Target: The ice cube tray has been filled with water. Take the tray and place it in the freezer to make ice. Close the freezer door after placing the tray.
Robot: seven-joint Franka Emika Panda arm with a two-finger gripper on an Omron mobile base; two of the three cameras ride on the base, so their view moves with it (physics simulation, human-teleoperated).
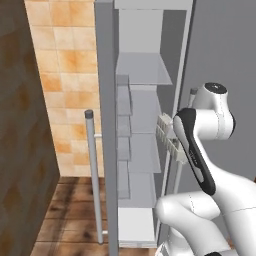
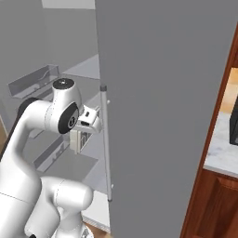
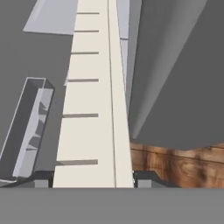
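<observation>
The ice cube tray (image 1: pixel 168 136) is a pale grid of cells, held tilted on edge at the right front of the open freezer (image 1: pixel 142 112), level with its middle shelves. In the hand view the tray (image 3: pixel 94 109) runs as a long cream strip away from my gripper (image 3: pixel 92 180), which is shut on its near end. From the right, the tray (image 2: pixel 80 140) hangs just below the hand, with the gripper (image 2: pixel 82 132) clamped on it. The freezer door (image 1: pixel 105 130) stands wide open, edge-on, its bar handle (image 1: pixel 93 175) facing left.
The plain right door (image 2: pixel 162 93) is closed, and its vertical handle (image 2: pixel 106 139) is close to the right of my hand. Clear bins (image 2: pixel 32 81) line the inside of the freezer door. A tiled wall (image 1: pixel 65 75) and wood floor (image 1: pixel 70 210) lie left.
</observation>
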